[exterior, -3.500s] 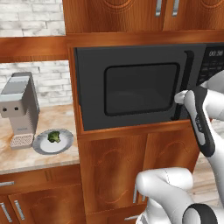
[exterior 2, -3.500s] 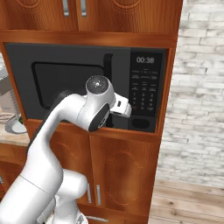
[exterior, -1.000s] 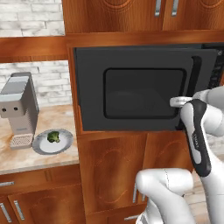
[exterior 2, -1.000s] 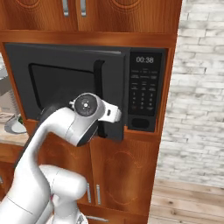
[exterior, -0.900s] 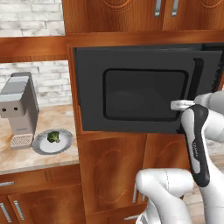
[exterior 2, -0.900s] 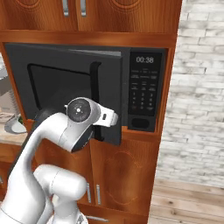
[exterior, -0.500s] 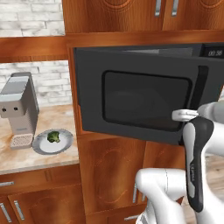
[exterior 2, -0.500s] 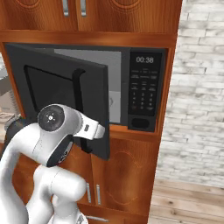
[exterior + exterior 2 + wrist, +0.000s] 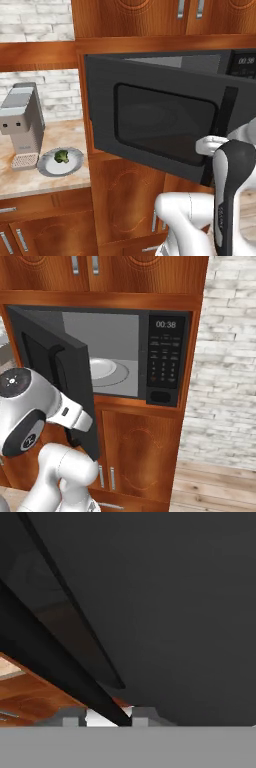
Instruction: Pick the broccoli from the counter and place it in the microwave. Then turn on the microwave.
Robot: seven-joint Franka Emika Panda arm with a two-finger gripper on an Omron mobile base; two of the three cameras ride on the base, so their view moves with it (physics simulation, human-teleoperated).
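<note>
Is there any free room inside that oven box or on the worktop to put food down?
Inside the microwave, the glass turntable holds a white plate between grey walls. On the counter, a bare strip runs in front of the plate holding the broccoli. It is crowded by the coffee machine, which touches the plate.

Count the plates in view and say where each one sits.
2. A grey plate on the counter beside the coffee machine, holding the broccoli; a white plate on the turntable inside the microwave. Others may be hidden behind the door.
</note>
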